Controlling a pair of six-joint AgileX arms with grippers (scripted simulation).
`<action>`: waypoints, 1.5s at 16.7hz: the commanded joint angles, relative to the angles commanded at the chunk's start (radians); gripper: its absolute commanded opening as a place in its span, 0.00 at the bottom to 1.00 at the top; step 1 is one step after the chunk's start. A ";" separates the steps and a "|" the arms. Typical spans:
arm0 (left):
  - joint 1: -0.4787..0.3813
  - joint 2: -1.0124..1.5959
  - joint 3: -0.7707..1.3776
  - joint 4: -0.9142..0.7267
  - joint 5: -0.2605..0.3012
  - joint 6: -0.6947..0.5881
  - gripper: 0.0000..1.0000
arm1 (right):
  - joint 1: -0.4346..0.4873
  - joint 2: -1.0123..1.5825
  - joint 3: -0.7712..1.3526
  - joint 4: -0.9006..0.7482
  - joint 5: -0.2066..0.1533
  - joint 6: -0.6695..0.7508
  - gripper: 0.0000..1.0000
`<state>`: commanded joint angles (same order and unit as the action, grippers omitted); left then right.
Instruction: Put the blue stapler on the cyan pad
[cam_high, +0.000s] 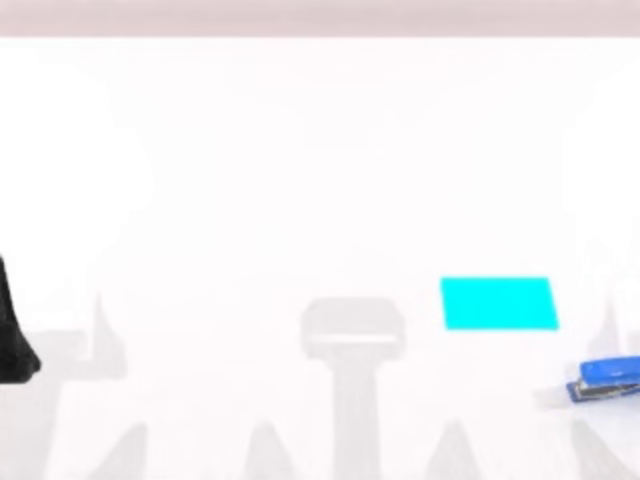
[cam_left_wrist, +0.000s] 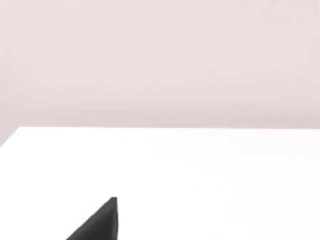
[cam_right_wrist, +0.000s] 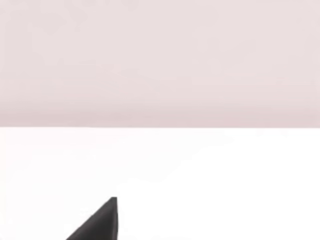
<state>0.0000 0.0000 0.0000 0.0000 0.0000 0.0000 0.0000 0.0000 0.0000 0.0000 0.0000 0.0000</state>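
Note:
The cyan pad lies flat on the white table, right of the middle. The blue stapler rests on the table near the right edge of the top view, in front of and to the right of the pad, apart from it and partly cut off by the picture's edge. A black part of my left arm shows at the far left edge, far from both. My right arm does not show in the top view. Each wrist view shows only a dark tip of its own gripper, left and right, over bare table.
The white table ends at a far edge against a pale pink wall. Faint grey shadows lie along the front of the table. Nothing else stands on it.

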 joint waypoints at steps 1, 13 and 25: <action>0.000 0.000 0.000 0.000 0.000 0.000 1.00 | 0.000 0.000 0.000 0.000 0.000 0.000 1.00; 0.000 0.000 0.000 0.000 0.000 0.000 1.00 | 0.157 0.659 0.520 -0.525 -0.005 -0.610 1.00; 0.000 0.000 0.000 0.000 0.000 0.000 1.00 | 0.347 1.519 1.136 -1.150 -0.013 -1.356 1.00</action>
<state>0.0000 0.0000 0.0000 0.0000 0.0000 0.0000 0.3467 1.5191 1.1356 -1.1502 -0.0127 -1.3561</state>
